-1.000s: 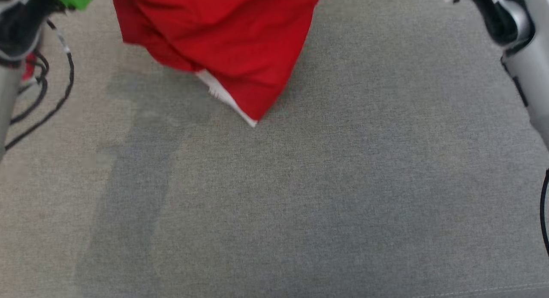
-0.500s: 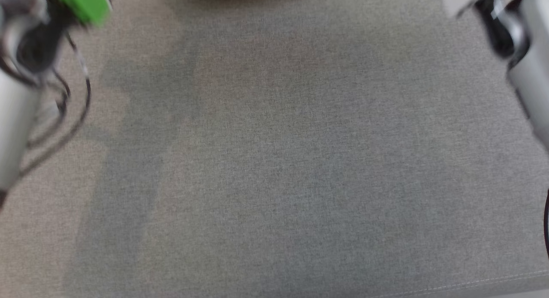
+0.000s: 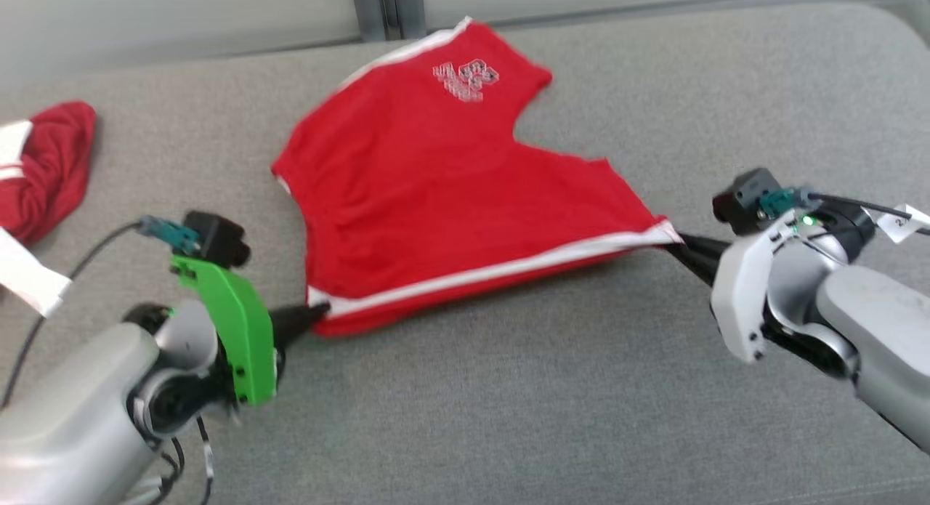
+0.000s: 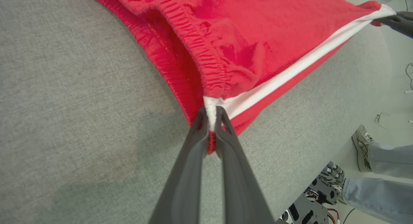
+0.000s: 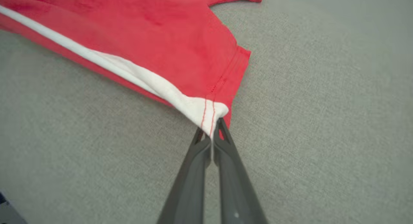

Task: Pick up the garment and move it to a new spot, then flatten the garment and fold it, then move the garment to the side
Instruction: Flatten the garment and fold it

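The garment (image 3: 443,178) is a pair of red shorts with a white side stripe and a white print, spread on the grey cushion (image 3: 508,389). My left gripper (image 3: 320,312) is shut on the waistband corner at the stripe's near-left end, and the left wrist view shows the garment (image 4: 245,46) pinched at my left gripper (image 4: 211,119). My right gripper (image 3: 672,245) is shut on the leg-hem corner at the stripe's right end; the right wrist view shows the garment (image 5: 155,40) nipped at my right gripper (image 5: 212,129). The striped edge is stretched taut between them.
Another red-and-white piece of clothing (image 3: 43,167) lies bunched at the cushion's left edge. A pale wall and a dark post (image 3: 385,7) stand behind the cushion. A person's shoe and jeans leg (image 4: 371,159) stand on the floor beyond the cushion's edge.
The head camera has swung, so the whole picture shifted. The garment hung bunched a second ago; now it lies spread out flat, pulled taut between both grippers.
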Robot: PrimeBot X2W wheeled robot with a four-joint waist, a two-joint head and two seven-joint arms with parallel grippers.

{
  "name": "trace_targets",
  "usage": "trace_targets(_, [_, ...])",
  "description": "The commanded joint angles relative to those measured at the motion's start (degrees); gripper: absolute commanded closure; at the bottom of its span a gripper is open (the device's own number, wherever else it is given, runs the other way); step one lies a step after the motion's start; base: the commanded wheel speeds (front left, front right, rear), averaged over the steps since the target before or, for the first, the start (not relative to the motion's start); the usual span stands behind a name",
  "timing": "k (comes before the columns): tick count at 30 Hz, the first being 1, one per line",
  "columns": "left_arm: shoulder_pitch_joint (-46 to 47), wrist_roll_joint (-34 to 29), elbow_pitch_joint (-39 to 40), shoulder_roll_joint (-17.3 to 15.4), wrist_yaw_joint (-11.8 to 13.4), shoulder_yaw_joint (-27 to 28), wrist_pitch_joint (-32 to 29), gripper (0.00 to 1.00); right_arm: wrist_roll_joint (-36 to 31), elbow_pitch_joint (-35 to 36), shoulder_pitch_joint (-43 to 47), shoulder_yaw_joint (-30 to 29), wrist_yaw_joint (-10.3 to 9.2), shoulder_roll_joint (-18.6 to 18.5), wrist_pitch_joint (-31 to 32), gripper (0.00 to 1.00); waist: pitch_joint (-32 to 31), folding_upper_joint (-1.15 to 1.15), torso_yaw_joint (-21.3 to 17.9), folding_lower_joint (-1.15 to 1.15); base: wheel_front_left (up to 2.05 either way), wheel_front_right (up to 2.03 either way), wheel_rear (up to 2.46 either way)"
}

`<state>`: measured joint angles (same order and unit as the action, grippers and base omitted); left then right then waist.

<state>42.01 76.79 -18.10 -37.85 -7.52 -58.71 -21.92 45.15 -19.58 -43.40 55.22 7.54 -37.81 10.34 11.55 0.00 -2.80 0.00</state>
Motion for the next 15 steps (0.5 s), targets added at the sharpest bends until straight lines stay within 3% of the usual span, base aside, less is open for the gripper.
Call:
trace_targets(1, [-2.13, 1.38, 1.56, -0.93, 0.52, -0.65, -1.53, 1.0, 1.27, 2.03, 2.02, 0.63, -0.1, -2.26, 2.45, 1.0, -5.65, 0.0, 0.27, 0.0, 0.0, 0.0, 0.0])
trace_targets(5, [-5.5, 5.17, 8.03, -3.1, 2.44, -2.15, -6.55, 1.0, 4.92, 10.82, 6.23, 1.18, -0.11, -8.9, 10.7, 1.0, -7.87, 0.0, 0.78, 0.0, 0.0, 0.0, 0.0])
trace_targets(9, [-7.63, 10.12, 14.4, -5.5, 5.34, -2.19, -10.87, 1.0, 6.71, 18.19, 8.91, -2.4, -0.11, -14.58, 15.77, 1.0, -8.19, 0.0, 1.42, 0.0, 0.0, 0.0, 0.0])
trace_targets(15, [-3.98, 16.02, 17.5, -6.88, 8.39, 0.46, -16.04, 1.0, 7.34, 20.28, 7.28, -8.75, -0.12, -15.74, 18.29, 1.0, -4.31, 0.0, 4.05, 0.0, 0.0, 0.0, 0.0])
